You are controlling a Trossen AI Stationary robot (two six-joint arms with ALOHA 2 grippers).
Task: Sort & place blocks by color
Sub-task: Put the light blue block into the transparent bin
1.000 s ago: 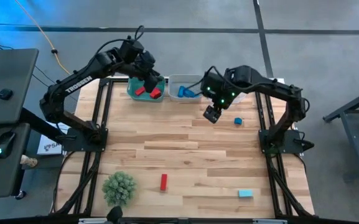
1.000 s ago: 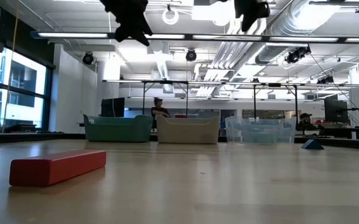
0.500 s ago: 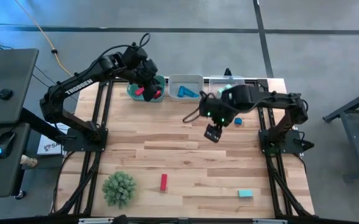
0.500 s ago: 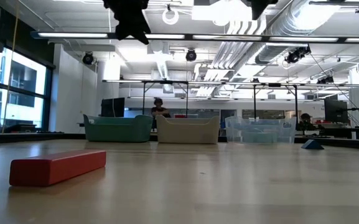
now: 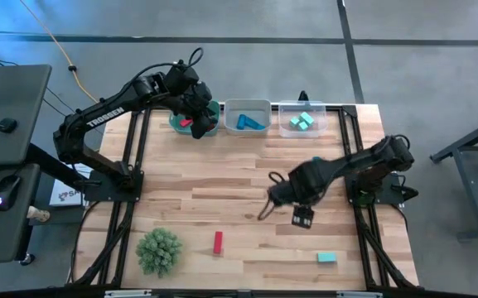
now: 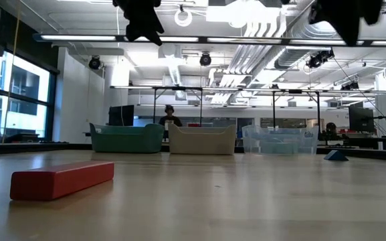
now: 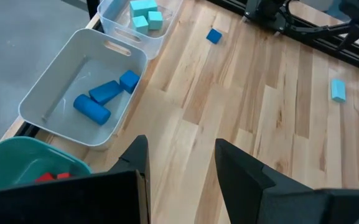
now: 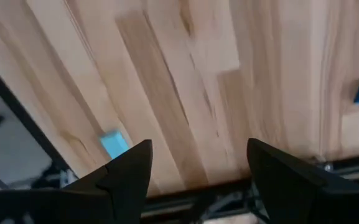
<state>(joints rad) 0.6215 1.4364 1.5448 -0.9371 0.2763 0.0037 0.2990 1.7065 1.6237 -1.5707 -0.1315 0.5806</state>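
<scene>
I am going for the next loose block with my right arm.

My right gripper (image 5: 303,218) hangs over the middle-right of the table, pointed down, jaws spread wide and holding nothing. The light teal block (image 5: 327,257) lies on the wood near it at about 5 o'clock, so I think my next move is to swing that way, drop down and pinch it. A red bar (image 5: 218,242) lies at its 8 o'clock, near the green spiky ball (image 5: 158,251). My left gripper (image 5: 197,127) waits above the green bin (image 5: 175,123), jaws spread and empty. Blue blocks (image 7: 106,98) sit in the grey bin (image 7: 55,84), teal ones (image 5: 301,122) in the clear bin (image 5: 331,118).
</scene>
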